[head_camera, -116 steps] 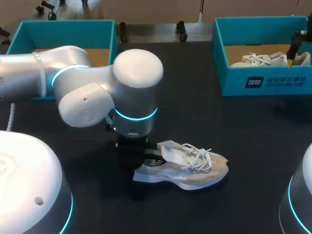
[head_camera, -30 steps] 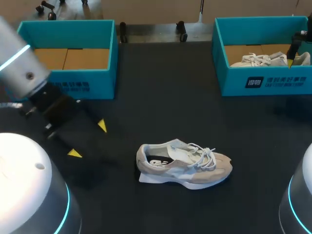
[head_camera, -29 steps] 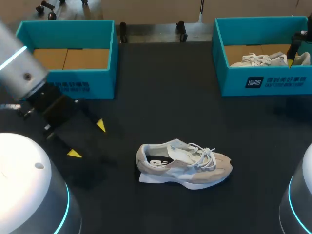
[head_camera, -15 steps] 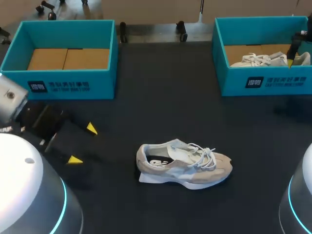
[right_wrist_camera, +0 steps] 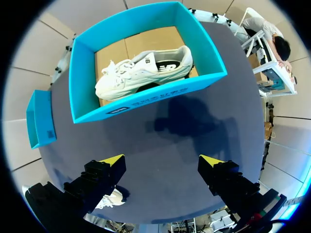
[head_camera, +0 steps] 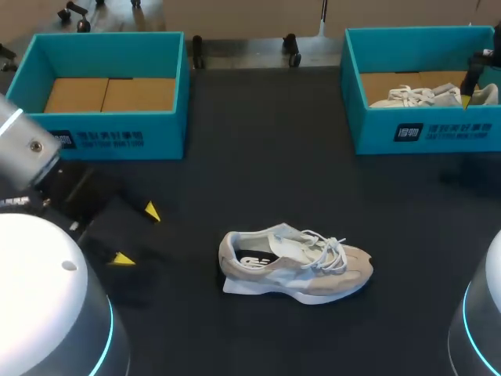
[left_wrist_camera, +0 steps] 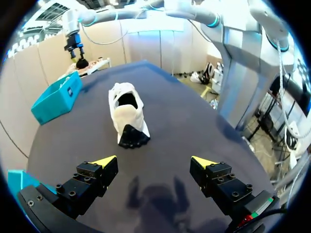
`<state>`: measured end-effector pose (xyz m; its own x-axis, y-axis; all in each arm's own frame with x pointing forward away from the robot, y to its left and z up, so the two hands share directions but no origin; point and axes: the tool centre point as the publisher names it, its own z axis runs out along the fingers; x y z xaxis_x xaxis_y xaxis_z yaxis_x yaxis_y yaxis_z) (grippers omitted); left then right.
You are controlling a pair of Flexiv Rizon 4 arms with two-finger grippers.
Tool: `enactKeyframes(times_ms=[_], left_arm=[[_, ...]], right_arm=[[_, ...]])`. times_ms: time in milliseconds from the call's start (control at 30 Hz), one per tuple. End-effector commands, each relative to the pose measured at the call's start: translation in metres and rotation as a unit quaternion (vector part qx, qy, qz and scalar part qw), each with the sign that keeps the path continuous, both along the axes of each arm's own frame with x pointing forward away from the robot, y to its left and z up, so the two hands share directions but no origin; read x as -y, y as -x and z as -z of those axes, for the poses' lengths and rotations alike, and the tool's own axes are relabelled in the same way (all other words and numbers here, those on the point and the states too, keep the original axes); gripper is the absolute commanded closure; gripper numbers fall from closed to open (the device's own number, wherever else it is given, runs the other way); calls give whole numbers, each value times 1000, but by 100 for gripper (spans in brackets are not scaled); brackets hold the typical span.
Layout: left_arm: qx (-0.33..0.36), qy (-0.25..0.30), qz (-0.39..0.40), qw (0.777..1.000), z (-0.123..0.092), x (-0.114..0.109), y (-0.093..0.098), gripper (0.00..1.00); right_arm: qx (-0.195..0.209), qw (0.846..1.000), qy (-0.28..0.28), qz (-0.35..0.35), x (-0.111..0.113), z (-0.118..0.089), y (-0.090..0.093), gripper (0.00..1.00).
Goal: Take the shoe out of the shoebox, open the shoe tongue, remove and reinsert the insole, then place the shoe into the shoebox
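Ahead of the empty, wide-open left gripper (left_wrist_camera: 153,162), a beige laced mesh sneaker (left_wrist_camera: 129,114) is judged light and soft-sided, best pinched at its stiffer heel collar.

Beige and white shoe (head_camera: 296,266), black insole (head_camera: 252,261); teal shoebox (head_camera: 109,137), black table (head_camera: 266,157), yellow-tipped left gripper (head_camera: 136,234)

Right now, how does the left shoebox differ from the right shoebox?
The left shoebox is empty, showing its brown floor; the right shoebox holds a pale shoe. The left shoebox stands at the table's far left, the right shoebox at its far right. Both are teal and open-topped.
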<state>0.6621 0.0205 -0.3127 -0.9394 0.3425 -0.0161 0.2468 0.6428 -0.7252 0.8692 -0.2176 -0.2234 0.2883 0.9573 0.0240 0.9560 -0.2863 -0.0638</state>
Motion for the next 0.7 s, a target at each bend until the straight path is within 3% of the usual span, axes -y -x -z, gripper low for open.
enactKeyframes(times_ms=[33, 233, 700], left_arm=[[-28, 69, -9, 997, 22, -21, -8, 0], [-74, 150, -5, 986, 31, -39, -3, 0], [-74, 150, -5, 986, 31, -39, -3, 0]], right_arm=[[1, 1000, 0, 1, 0, 0, 1, 0], [1, 1000, 0, 1, 0, 0, 1, 0], [1, 1000, 0, 1, 0, 0, 1, 0]])
